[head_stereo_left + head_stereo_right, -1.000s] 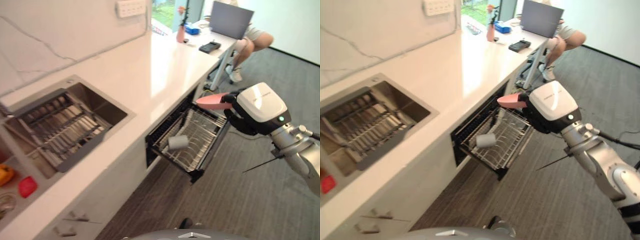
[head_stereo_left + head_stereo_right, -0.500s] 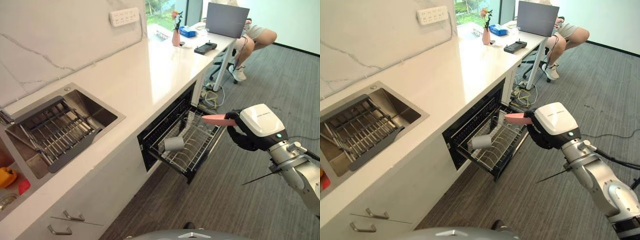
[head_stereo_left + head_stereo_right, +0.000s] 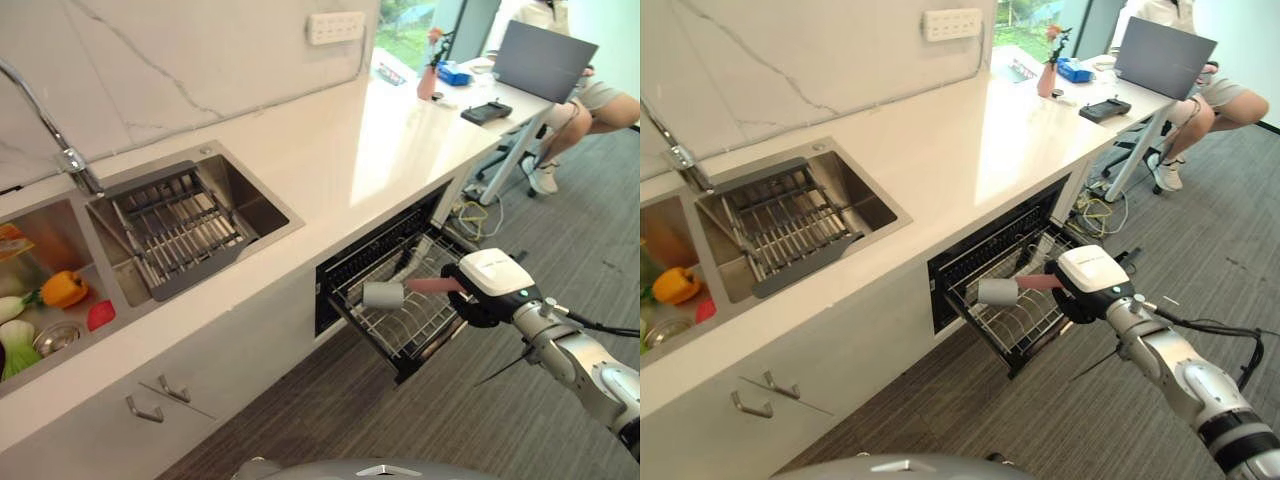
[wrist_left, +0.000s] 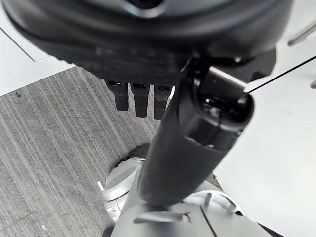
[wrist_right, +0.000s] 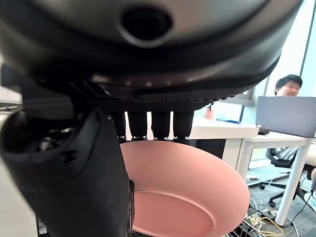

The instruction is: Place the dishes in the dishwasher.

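the pink plate is in the right hand, pinched by its rim between the thumb and the fingers, held upright just above the pulled-out dishwasher rack. it has not been set down yet, so by my reading this dish is at the lowering step: it hangs over the near part of the rack and what is left is to slot it among the wires and let go

the rack already carries a grey cup lying on its side near the front corner, just beside the plate's edge; the rest of the rack looks bare, so the loading seems only begun

further out, the sink in the counter holds a dark wire drying basket with no dishes that i can make out. the basin next to it holds vegetables, an orange pepper among them, and something red

the left hand shows in its own wrist view, fingers hanging straight and relaxed, carrying nothing

at the far end a person sits at a desk behind a laptop
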You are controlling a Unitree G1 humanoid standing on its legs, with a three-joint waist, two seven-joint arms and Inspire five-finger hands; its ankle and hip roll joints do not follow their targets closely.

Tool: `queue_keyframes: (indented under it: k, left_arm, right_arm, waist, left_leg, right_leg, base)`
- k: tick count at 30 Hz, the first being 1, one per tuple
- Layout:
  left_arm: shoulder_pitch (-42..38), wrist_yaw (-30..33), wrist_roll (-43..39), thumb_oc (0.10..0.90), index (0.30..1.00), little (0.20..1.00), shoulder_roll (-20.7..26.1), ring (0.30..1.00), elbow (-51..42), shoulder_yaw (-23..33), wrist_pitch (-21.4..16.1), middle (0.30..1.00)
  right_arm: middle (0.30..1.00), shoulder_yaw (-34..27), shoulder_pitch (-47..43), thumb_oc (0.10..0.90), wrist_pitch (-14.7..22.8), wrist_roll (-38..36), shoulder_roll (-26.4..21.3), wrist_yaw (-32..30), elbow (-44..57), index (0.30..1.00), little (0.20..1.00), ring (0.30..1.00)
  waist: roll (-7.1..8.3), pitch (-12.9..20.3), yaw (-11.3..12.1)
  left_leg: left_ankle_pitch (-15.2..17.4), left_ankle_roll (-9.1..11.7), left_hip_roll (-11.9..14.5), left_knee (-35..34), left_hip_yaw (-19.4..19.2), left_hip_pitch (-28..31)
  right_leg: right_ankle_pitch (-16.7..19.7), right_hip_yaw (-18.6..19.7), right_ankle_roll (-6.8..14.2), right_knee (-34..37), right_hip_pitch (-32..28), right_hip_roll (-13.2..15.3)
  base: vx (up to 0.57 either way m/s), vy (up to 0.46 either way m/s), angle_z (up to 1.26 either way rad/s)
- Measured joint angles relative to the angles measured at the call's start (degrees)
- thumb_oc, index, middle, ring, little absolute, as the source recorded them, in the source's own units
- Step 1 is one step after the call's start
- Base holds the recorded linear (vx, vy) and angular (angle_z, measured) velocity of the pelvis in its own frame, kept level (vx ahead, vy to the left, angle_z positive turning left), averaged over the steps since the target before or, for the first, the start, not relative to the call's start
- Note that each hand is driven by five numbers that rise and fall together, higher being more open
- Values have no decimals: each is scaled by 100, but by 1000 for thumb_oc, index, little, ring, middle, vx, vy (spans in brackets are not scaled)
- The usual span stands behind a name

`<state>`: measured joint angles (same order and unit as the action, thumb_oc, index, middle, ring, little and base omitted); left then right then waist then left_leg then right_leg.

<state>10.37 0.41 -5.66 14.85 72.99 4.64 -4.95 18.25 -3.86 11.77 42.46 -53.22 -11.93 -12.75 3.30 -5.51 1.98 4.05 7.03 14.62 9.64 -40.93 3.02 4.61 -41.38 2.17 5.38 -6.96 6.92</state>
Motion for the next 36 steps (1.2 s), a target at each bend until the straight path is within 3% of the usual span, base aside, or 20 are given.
queue_keyframes:
  k: [8, 11, 13, 18, 23, 24, 32, 36]
  left_arm:
    - [6, -79, -2, 800, 900, 900, -1, 900, -213, -78, -106, 900]
    - [-78, -152, -6, 800, 900, 900, -14, 900, -490, -365, -155, 900]
    - [-51, -207, -14, 800, 900, 900, -30, 900, -652, -439, -161, 900]
    - [84, -300, -94, 800, 900, 900, -14, 900, -952, -648, -243, 900]
    - [93, -308, -111, 800, 900, 900, -36, 900, -902, -603, -313, 900]
    - [93, -322, -111, 800, 900, 900, -56, 900, -888, -603, -323, 900]
    - [83, -325, -106, 800, 900, 900, -232, 900, -842, -583, -322, 900]
    - [-55, -218, -64, 800, 900, 900, -230, 900, -881, -582, -314, 900]
  right_arm:
    - [300, 692, -1198, 400, -176, 6, 67, -186, -1464, 300, 300, 300]
    - [300, 835, -1589, 400, -255, 18, 107, -315, -2082, 300, 300, 300]
    - [300, 966, -1840, 400, -331, 24, 115, -356, -2265, 300, 300, 300]
    - [300, 1458, -2656, 400, -434, 83, 114, -485, -2635, 300, 300, 300]
    - [300, 1695, -2671, 400, -498, 531, 141, -585, -2692, 300, 300, 300]
    - [900, 1736, -2671, 800, -524, 623, 141, -605, -2693, 900, 900, 900]
    - [900, 1764, -2461, 800, -730, 1164, 165, -755, -2259, 900, 900, 900]
    - [900, 1200, -1498, 800, -552, 1100, 410, -860, -1557, 900, 900, 900]
  waist:
    - [-98, -241, 258]
    - [-288, -442, 300]
    - [-549, -601, 420]
    - [-1004, -849, 495]
    - [-1115, -870, 541]
    - [-1127, -876, 530]
    - [-1161, -857, 391]
    - [-1040, -812, 319]
  left_leg:
    - [-33, -135, 48, 194, 218, -464]
    - [-128, -272, 96, 317, 235, -902]
    - [-153, -312, 120, 382, 202, -1031]
    - [-136, -300, 127, 382, 167, -1216]
    - [-145, -315, 123, 378, 73, -1227]
    - [-146, -316, 121, 389, 68, -1229]
    - [-149, -316, 131, 446, 85, -1068]
    - [-177, -266, 117, 321, 79, -812]
  right_leg:
    - [-22, -104, 33, -7, 121, 34]
    - [-35, -74, 20, -107, 383, 95]
    - [-1, -97, 12, -66, 466, 103]
    - [75, -107, -24, -24, 643, 106]
    - [75, -95, -24, -14, 684, 119]
    - [76, -95, -24, -14, 685, 123]
    - [76, -95, -25, 3, 475, 120]
    - [76, -85, -25, -1, 275, 87]
  base:
    - [-19, -36, 27]
    - [-79, -4, 49]
    - [-94, 28, 22]
    - [-33, 52, 1]
    - [19, 32, -2]
    - [48, 9, -1]
    - [44, -12, 2]
    - [28, 1, 3]
